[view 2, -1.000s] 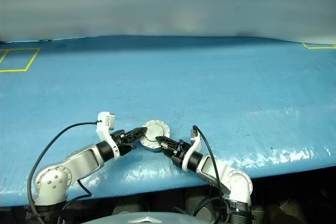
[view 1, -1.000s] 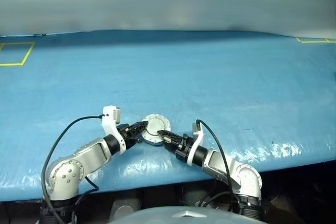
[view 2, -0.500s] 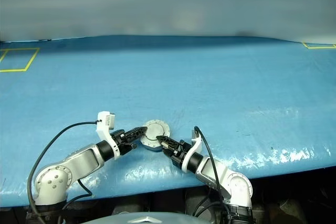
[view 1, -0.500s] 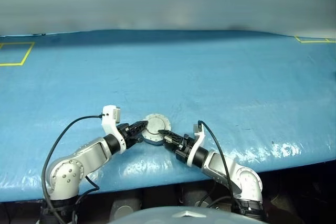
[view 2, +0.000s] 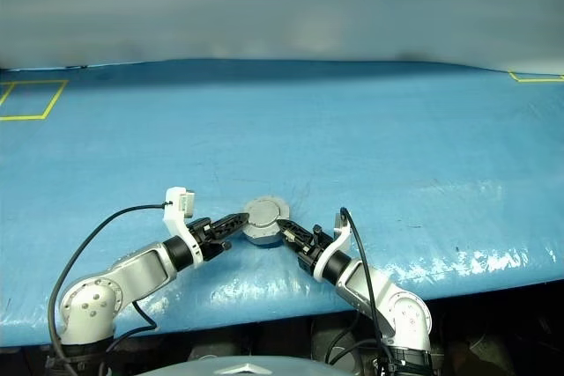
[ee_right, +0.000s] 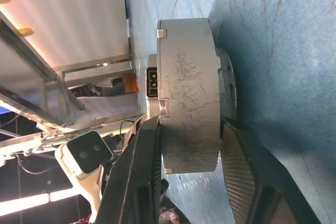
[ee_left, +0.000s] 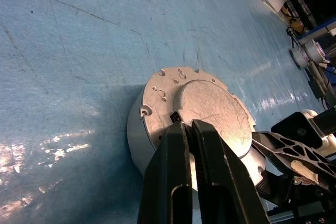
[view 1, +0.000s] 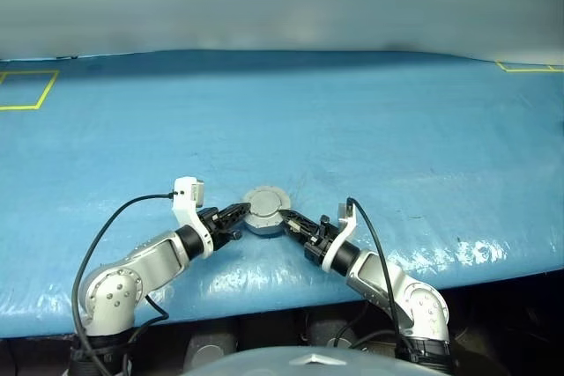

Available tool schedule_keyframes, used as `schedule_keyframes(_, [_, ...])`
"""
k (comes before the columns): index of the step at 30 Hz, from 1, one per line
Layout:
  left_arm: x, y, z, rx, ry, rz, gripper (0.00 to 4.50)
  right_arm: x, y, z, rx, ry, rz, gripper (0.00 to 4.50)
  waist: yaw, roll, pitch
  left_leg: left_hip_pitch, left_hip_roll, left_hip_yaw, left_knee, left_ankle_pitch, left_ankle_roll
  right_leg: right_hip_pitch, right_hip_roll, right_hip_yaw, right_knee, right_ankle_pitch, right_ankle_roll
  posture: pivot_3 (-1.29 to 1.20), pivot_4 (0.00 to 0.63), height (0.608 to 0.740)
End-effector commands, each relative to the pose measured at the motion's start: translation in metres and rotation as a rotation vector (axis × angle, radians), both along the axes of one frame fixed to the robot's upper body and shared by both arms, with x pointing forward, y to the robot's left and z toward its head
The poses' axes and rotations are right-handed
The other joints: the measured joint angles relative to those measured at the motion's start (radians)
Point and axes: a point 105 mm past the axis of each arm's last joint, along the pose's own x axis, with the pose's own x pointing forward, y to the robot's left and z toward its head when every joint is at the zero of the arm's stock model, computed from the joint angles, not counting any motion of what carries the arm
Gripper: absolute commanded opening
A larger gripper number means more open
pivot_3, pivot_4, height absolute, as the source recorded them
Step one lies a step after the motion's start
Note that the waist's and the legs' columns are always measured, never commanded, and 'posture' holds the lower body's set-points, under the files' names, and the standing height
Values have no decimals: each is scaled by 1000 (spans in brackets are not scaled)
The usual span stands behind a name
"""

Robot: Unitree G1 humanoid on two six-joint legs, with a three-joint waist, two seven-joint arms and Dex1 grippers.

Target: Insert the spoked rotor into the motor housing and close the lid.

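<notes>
Entry: motor assembly on the blue desk (view 1: 370, 121), lid-closing stage.

Item 1, left end effector (view 1: 236, 213). Fingers clenched together, nothing between them. The tips press on the flat top of the lid (ee_left: 202, 109), close to its raised centre. Left arm bent at the elbow, forearm lying low over the desk and angled inward toward the assembly, end effector tipped slightly downward.

Item 2, the lid and the motor housing (ee_right: 189, 95). Stacked as 1 grey round unit near the front edge of the desk, between the 2 end effectors. The lid sits plain face up on the housing. The spoked rotor cannot be seen; by judgement it is already inside.

Item 3, right end effector (view 1: 294, 225). Fingers part-spread, 1 on each side of the housing's grey wall, bracketing it. Whether both pads bear firmly on the wall cannot be told. Right arm reaches from the robot's right, forearm low, end effector nearly level and pointing inward to the left.

Risks, by judgement:
- Off-centre pressure from the left tips could tilt the lid and jam it before it seats.
- A squeeze from the right that is uneven could skid the unit across the slick desk cover.
- The 2 end effectors are close together; either could knock the other.
</notes>
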Motion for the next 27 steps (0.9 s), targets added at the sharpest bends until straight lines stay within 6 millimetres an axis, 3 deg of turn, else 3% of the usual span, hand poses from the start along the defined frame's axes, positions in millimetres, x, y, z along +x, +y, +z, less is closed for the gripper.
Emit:
schedule_keyframes(1, [-11, -12, -11, 9, 55, -60, 160, -1, 11, 21, 62, -82, 51, 1247, 3, 0, 0, 0, 0, 0, 0, 0, 0, 0, 0, 0, 0, 0, 0, 0, 150, 740])
schedule_keyframes(7, [-8, -10, -5, 1, 34, -44, 160, -5, 15, 20, 53, -77, 74, 1247, 5, 0, 0, 0, 0, 0, 0, 0, 0, 0, 0, 0, 0, 0, 0, 0, 150, 740])
schedule_keyframes(11, [0, -2, 10, -52, -24, 13, 160, -6, 15, 20, 59, -76, 74, 1247, 4, 0, 0, 0, 0, 0, 0, 0, 0, 0, 0, 0, 0, 0, 0, 0, 150, 740])
schedule_keyframes(15, [14, 20, 34, -148, -99, 153, 1057, -5, 14, 23, 80, -78, 54, 1247, 4, -1, 1, -1, 1, 0, 0, 0, 0, -1, 1, 0, 0, 0, 0, 0, 150, 740])
schedule_keyframes(18, [19, 39, 50, -261, -134, 284, 2140, 0, 11, 30, 114, -94, 18, 1247, 5, -1, 1, -1, 0, 0, 0, 0, 0, -1, 1, 0, 0, 1, -2, 0, 150, 740])
schedule_keyframes(21, [17, 54, 53, -388, -115, 385, 3117, 6, 7, 41, 159, -120, -17, 1247, 7, -1, 2, -2, 0, 0, 0, 0, 0, -1, 0, 0, 0, 2, -2, 0, 150, 740])
schedule_keyframes(25, [9, 54, 50, -558, -81, 413, 4490, 20, 5, 64, 202, -198, -61, 1247, 12, -3, 3, -4, 0, 0, 2, -1, 1, -1, 0, 0, -1, 2, -1, 0, 150, 740])
schedule_keyframes(27, [6, 49, 47, -616, -62, 402, 4500, 28, 5, 74, 207, -240, -72, 1247, 12, -3, 4, -4, 0, 0, 3, -1, 1, -1, 1, 0, -1, 2, -1, 0, 150, 740])
